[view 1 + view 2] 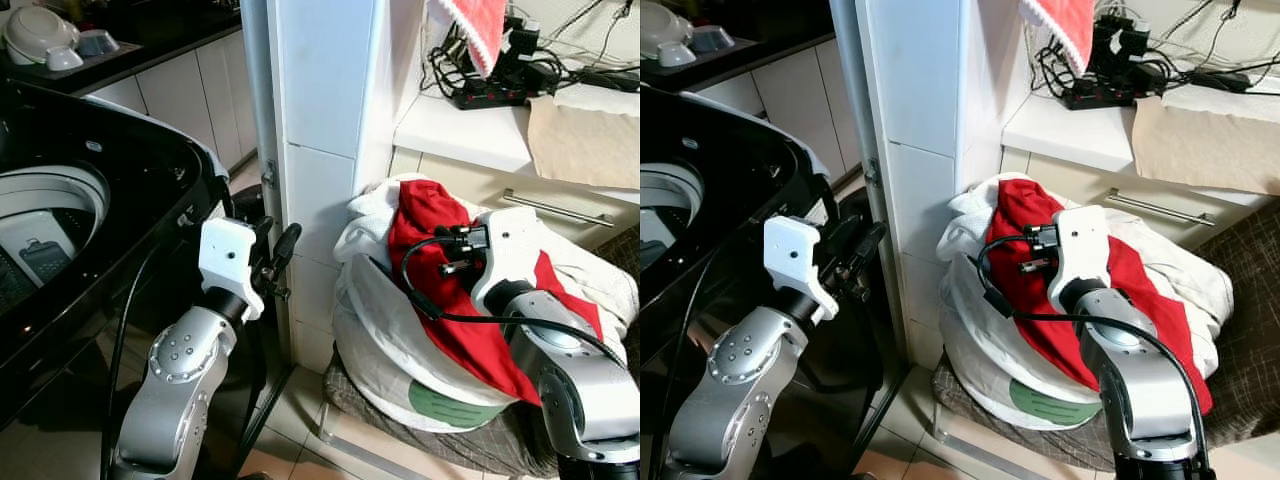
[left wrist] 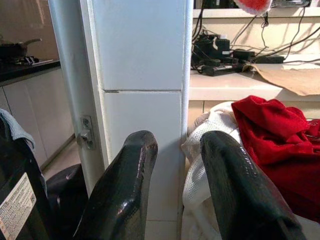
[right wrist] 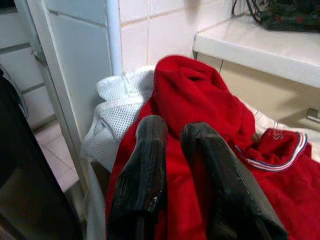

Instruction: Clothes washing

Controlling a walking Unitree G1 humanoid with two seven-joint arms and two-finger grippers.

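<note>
Red garment (image 1: 440, 270) crumpled and draped over the top of a heaped white mesh laundry bag (image 1: 385, 345), striped collar edge showing, black top-loading washing machine (image 1: 90, 230) to the left, lid open, drum visible

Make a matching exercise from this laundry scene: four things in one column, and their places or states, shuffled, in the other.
Things:
1. red garment
2. washing machine
3. power strip
4. left gripper

Places or states:
A. on the white counter, with cables plugged in
B. fingers apart, near the white tiled pillar
C. lid up, drum showing
D. draped over the pile in the white laundry bag

Pairs: 1-D, 2-C, 3-A, 4-B
</note>
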